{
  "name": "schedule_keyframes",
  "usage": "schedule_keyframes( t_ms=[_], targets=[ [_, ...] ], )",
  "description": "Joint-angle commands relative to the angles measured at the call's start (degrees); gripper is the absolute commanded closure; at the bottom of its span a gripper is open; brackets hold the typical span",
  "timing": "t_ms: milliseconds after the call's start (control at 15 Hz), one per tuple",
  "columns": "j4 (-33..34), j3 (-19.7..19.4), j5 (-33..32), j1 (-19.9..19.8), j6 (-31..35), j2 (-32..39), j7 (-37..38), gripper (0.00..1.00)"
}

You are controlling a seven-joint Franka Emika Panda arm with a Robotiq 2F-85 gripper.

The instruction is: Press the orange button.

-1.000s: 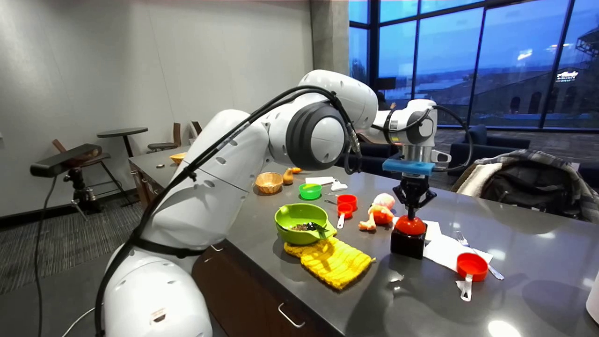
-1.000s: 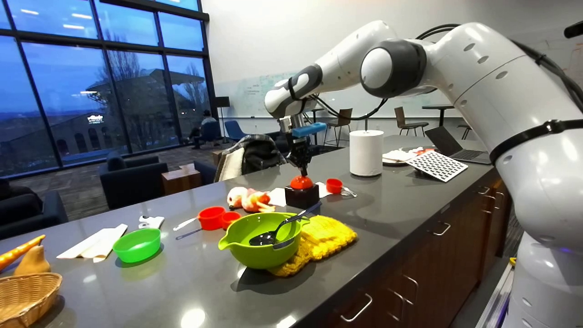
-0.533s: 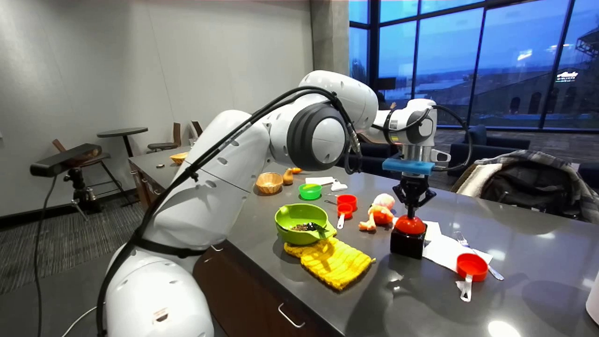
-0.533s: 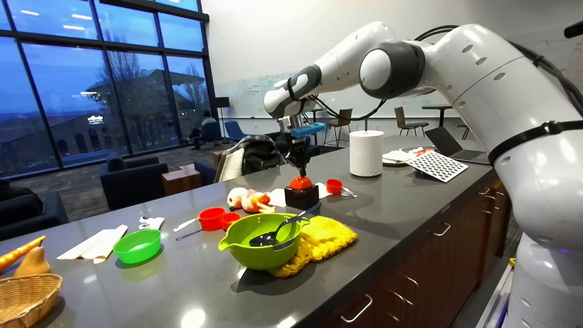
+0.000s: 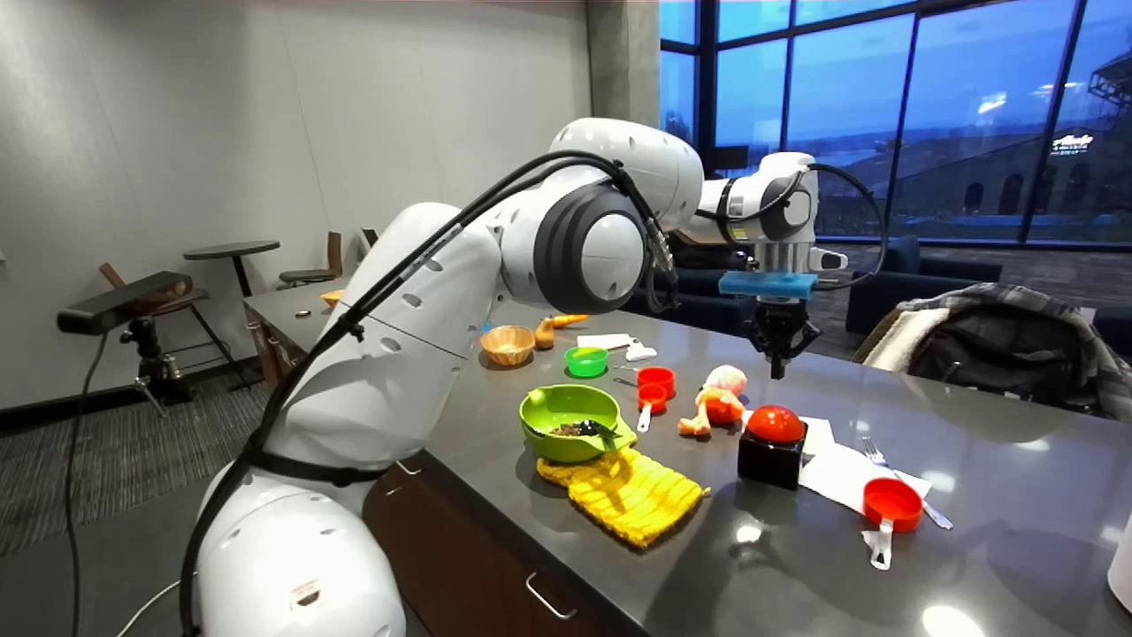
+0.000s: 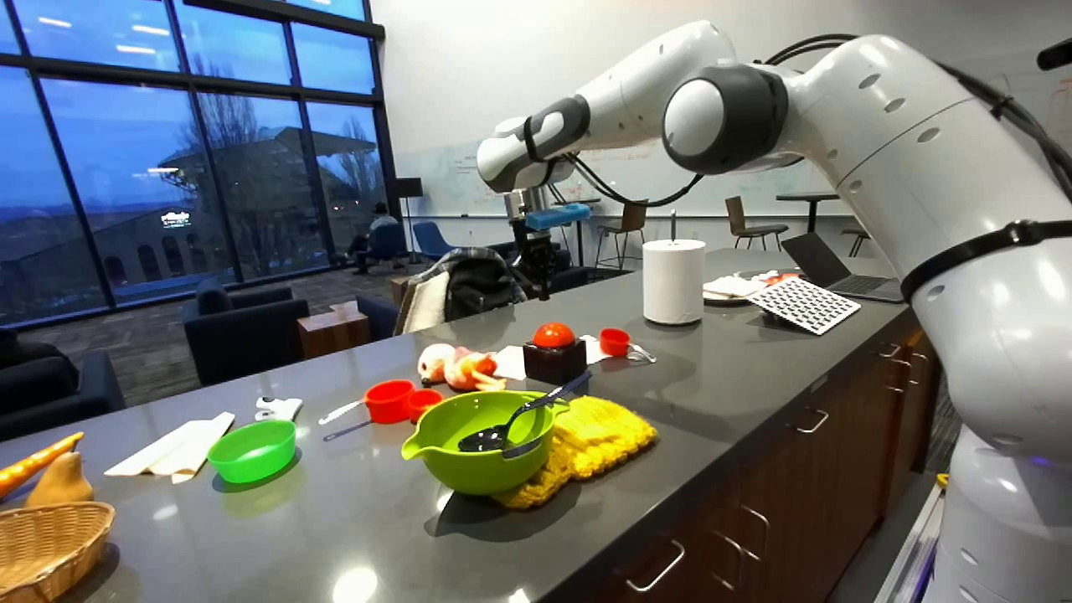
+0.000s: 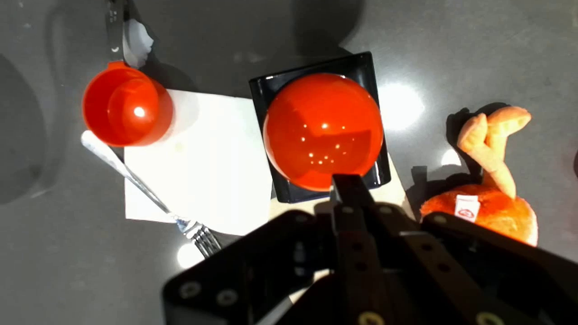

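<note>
Tool (image 5: 777,368) lifted clear of button (image 5: 776,425); jaws together, holding nothing. Button sits below it on grey bench (image 5: 999,500), one red cup (image 5: 893,507) to its right in both exterior views; windows (image 5: 849,97) far.

The orange button (image 5: 776,425) (glossy, domed) tops its black base (image 5: 768,463).

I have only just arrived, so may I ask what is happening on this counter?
A robot arm is dealing with the orange button, which stands on the dark counter. Half a second ago the arm's jaws were down on the button; now they have lifted clear and hang above it, shut and holding nothing. That looks like a press just finished, though the pictures cannot show whether it registered.
</note>
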Motion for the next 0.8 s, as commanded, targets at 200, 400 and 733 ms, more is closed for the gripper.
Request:
schedule_keyframes(
  t_ms=[200, 400, 733],
  targets=[
    [-1.41, -0.08, 0.23, 0.44, 0.16, -1.12, 0.74, 1.00],
    [-1.86, -0.14, 0.12, 0.57, 0.15, -1.29, 0.93, 1.00],
    [-2.36, -0.09, 0.19, 0.78, 0.17, -1.39, 1.28, 0.57]
  ],
)
